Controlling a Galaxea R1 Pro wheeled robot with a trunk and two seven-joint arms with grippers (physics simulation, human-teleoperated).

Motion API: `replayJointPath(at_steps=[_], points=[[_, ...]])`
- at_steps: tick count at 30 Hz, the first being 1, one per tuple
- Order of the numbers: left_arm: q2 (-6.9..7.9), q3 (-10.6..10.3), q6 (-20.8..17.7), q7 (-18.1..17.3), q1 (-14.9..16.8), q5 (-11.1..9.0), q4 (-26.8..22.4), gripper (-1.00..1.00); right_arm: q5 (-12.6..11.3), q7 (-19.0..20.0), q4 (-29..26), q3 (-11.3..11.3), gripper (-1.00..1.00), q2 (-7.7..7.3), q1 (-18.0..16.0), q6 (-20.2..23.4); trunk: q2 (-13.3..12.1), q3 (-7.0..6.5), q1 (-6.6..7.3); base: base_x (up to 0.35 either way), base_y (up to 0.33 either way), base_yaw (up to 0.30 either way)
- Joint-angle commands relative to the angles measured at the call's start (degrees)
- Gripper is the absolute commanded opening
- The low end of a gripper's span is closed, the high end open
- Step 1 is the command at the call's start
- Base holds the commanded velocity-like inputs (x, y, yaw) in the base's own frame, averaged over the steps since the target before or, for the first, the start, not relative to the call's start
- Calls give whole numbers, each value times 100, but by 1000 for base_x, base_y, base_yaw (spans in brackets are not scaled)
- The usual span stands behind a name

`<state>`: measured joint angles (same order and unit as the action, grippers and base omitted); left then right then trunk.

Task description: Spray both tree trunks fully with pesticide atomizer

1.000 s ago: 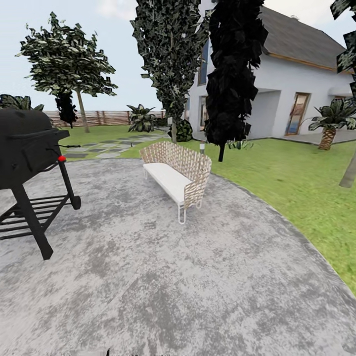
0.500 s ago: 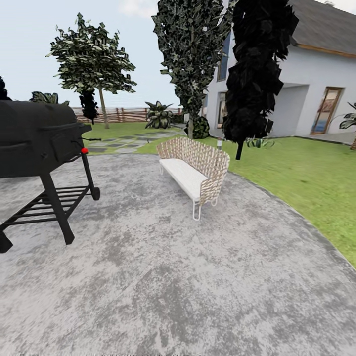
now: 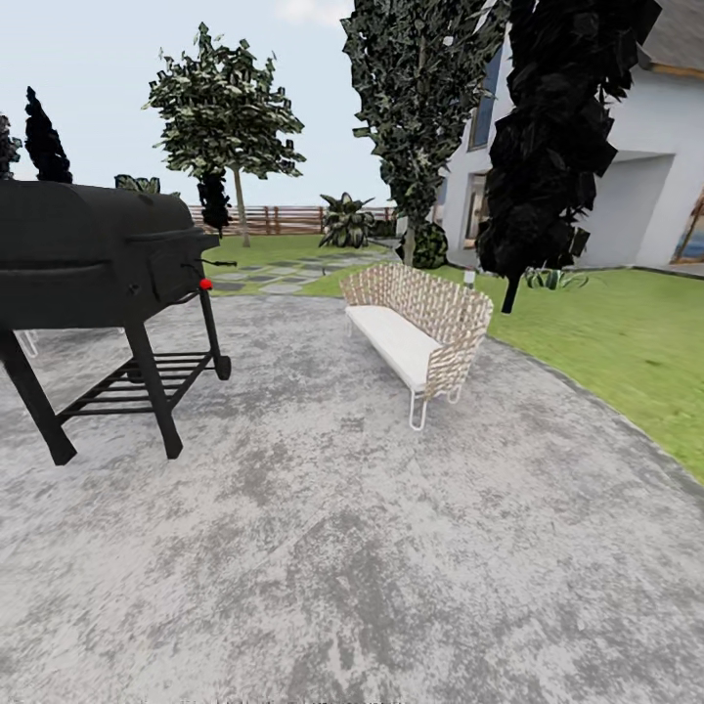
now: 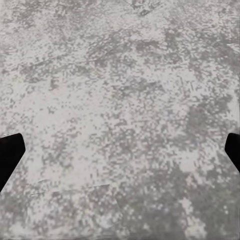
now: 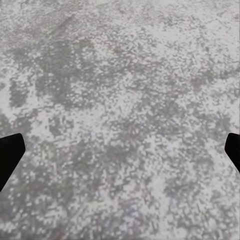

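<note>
The pesticide atomizer is out of view. The garden shows in the head view as green lawn [image 3: 626,342] behind a grey stone patio [image 3: 352,548], with a wooden fence [image 3: 293,218] far back. A far tree [image 3: 227,108] with a bare trunk and a high leafy crown stands near the fence; I cannot tell if it is one of the two trees. My left gripper [image 4: 120,155] is open over bare paving, its dark fingertips [image 4: 10,155] at the picture's edges. My right gripper [image 5: 120,155] is likewise open over paving with nothing between its fingers.
A black barbecue grill [image 3: 98,264] on legs stands at the left. A wicker bench [image 3: 420,328] with a white seat sits mid-patio. Behind it rise a leafy tree [image 3: 420,98], a narrow black-foliaged tree [image 3: 562,147] and the white house [image 3: 655,186].
The head camera has turned left, so the whole picture has shifted right: more of the grill shows, and the house and lawn slide toward the right edge.
</note>
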<state>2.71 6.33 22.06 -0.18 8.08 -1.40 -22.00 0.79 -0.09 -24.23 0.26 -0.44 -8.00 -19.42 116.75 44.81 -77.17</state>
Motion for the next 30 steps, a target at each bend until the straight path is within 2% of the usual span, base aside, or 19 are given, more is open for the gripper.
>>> replayJointPath(at_steps=[1, 19, 30], points=[[0, 0, 0, 0, 0, 0, 1, 100, 0, 0, 1, 0, 100, 0, 0, 0, 42, 25, -23, 0, 0, 220], [1, 0, 0, -1, 0, 0, -1, 100, 0, 0, 0, 0, 100, 0, 0, 0, 764, 468, -418, 0, 0, 215], [1, 0, 0, -2, 0, 0, 0, 100, 0, 0, -1, 0, 100, 2, 0, 0, 1205, 756, -660, 0, 0, 136]])
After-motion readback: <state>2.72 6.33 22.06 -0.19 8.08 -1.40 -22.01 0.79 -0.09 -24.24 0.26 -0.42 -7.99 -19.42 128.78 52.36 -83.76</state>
